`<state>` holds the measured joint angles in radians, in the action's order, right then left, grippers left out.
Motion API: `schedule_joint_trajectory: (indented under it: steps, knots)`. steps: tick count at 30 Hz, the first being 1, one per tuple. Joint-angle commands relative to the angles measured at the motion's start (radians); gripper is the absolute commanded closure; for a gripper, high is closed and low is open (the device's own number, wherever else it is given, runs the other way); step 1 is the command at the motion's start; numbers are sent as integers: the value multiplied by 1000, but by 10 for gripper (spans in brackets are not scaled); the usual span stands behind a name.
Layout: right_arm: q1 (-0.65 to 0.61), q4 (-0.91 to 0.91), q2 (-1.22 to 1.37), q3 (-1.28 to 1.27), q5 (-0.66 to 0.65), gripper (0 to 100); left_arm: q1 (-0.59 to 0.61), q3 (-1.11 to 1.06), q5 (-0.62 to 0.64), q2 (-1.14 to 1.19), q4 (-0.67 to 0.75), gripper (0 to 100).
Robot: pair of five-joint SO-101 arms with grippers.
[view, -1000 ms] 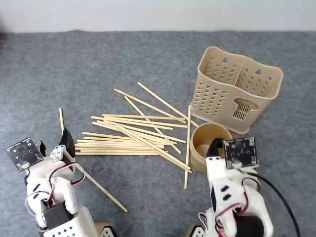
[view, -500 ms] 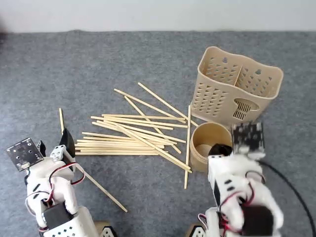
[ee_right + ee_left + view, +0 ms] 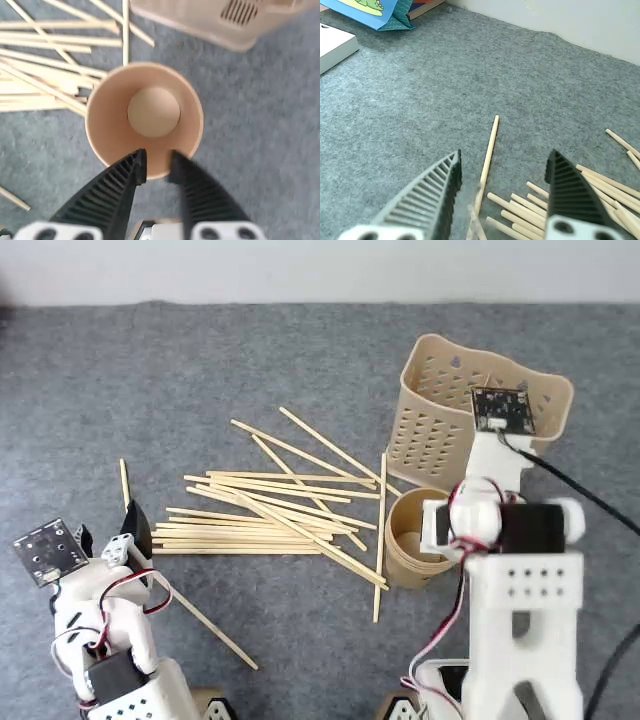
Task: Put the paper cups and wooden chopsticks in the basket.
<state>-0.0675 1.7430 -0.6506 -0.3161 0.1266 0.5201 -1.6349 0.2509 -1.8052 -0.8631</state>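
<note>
- High view: the basket (image 3: 432, 390) stands upright at about 2 o'clock on the mat (image 3: 200, 370). Its mouth faces up, so we judge that things are meant to drop in from above.
- The cup (image 3: 408, 540) stands mouth up at the basket's 7 o'clock, very near its foot. We cannot tell whether they touch.
- The right arm (image 3: 505, 550) rears up from 5 o'clock and covers the cup's 3 o'clock side, which suits a grip on the rim from above.
- The chopsticks (image 3: 270, 510) lie flat in a loose fan at the cup's 9 o'clock, a few of them close beside it.
- The left gripper (image 3: 128, 538) sits low at 8 o'clock on the mat by the fan's near ends. A stray stick (image 3: 124, 480) lies at its 12 o'clock.
- Left wrist view: the left gripper (image 3: 502, 195) is spread wide and holds nothing. The stray stick (image 3: 487, 160) lies on the mat between its fingers and beyond them. The chopsticks' (image 3: 600, 190) ends lie past one finger. We read this as a waiting pose, lined up on that stick.
- Right wrist view: the right gripper (image 3: 157, 167) looks straight down into the cup (image 3: 150, 112). Its fingers are drawn close together above the cup's near wall but do not pinch it yet; a pinch there would let us lift the cup without crushing it.
- The basket's (image 3: 210, 20) foot lies just beyond the cup, so we judge the carry will be short.
</note>
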Motion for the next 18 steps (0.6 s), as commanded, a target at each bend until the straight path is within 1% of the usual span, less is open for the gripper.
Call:
schedule_joint_trajectory:
  steps: [1,3,8,13,15,16,18]
  knots:
    - [-4,39,42,71,18,731,-2,7,2,-15,23,737]
    - [-4,39,59,69,18,707,-2,7,2,-15,23,737]
    - [-4,28,93,26,25,707,-2,7,2,-15,23,737]
    - [-4,-102,143,-110,28,709,-2,7,2,-15,21,737]
    - [-4,-148,150,-152,28,749,-2,7,2,-15,21,737]
    - [-4,-165,150,-157,26,789,-2,7,2,-15,21,737]
    - [18,-185,137,-152,25,904,-2,7,2,-15,21,737]
